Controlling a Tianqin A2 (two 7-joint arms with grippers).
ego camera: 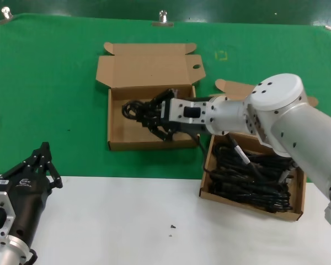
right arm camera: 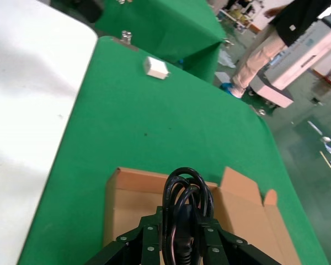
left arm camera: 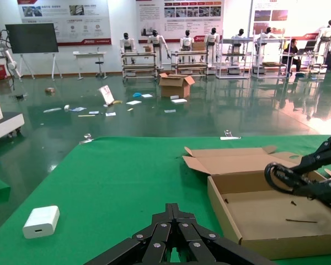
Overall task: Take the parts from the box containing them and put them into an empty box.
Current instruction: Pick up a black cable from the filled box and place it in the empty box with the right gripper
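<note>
The right gripper, fingers clamped on a coiled cord, hangs over the empty box, so next comes lowering and release; left gripper idles closed near-left.

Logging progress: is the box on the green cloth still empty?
Empty. In the head view the box shows bare floor; the right gripper holds a coiled cord above it, not set down.
</note>
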